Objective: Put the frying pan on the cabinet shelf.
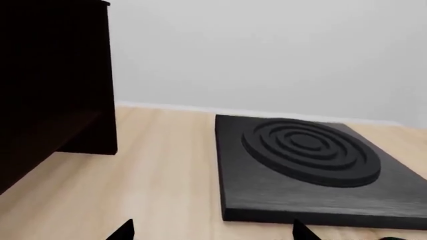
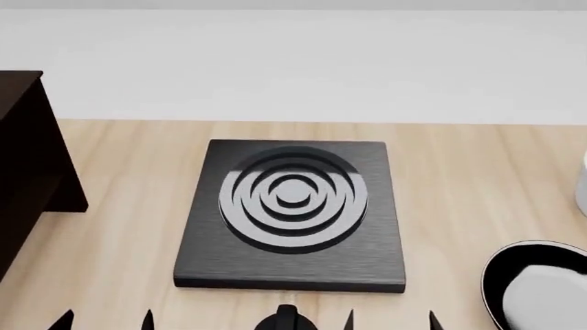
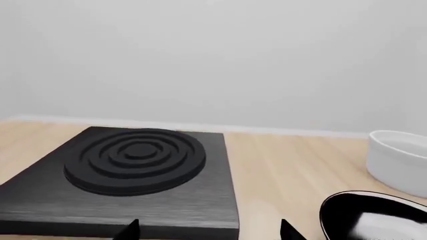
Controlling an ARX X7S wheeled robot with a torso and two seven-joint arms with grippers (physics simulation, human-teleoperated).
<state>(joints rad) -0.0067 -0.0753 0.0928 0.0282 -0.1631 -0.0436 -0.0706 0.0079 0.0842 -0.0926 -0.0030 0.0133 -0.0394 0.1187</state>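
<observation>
Open wooden tabletop (image 2: 119,227) between burner plate (image 2: 291,213) and cabinet (image 2: 23,172); frying pan (image 2: 537,285) and bowl (image 3: 399,160) crowding right.

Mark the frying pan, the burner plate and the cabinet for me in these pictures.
frying pan (image 2: 541,289): head view, on its pale grey inside, lower right.
burner plate (image 2: 291,199): head view, on the centre of its raised rings.
cabinet (image 1: 47,80): left wrist view, on its dark side panel.

Black, sharply pointed fingertips (image 2: 62,319) of each end effector (only tips visible), matte and unmarked
</observation>
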